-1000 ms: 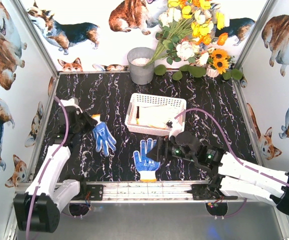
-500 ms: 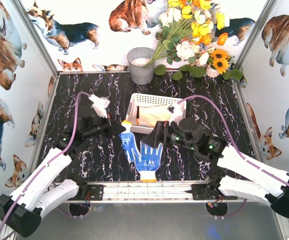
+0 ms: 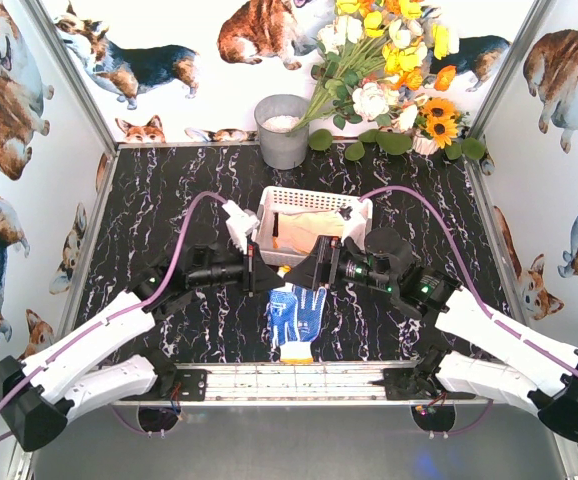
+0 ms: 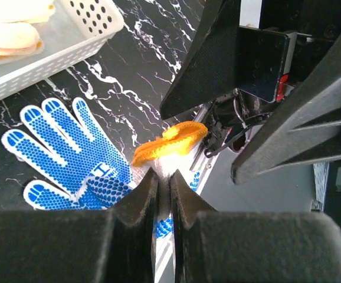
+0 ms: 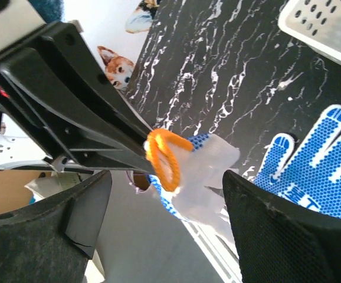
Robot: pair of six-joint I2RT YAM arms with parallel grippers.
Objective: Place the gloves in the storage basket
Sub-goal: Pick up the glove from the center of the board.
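My left gripper [image 3: 267,276] is shut on a blue-dotted glove just below its orange cuff [image 3: 282,270] and holds it above the table's middle front. In the left wrist view the gripper [image 4: 163,177] pinches the white knit under the cuff [image 4: 169,141]. My right gripper [image 3: 304,275] is open and faces it. In the right wrist view its jaws [image 5: 167,177] stand wide on either side of the held glove [image 5: 209,171]. A second blue-dotted glove [image 3: 294,325] lies flat on the table below. The white storage basket [image 3: 361,212] holds cream gloves [image 3: 314,232].
A grey round bucket [image 3: 282,130] stands behind the basket, with a flower bunch [image 3: 389,70] at the back right. Corgi-print walls close three sides. An aluminium rail [image 3: 299,380] runs along the near edge.
My left arm has swung from the left side to the centre, carrying the glove off the table. My right gripper has risen and moved up to meet the glove's cuff.
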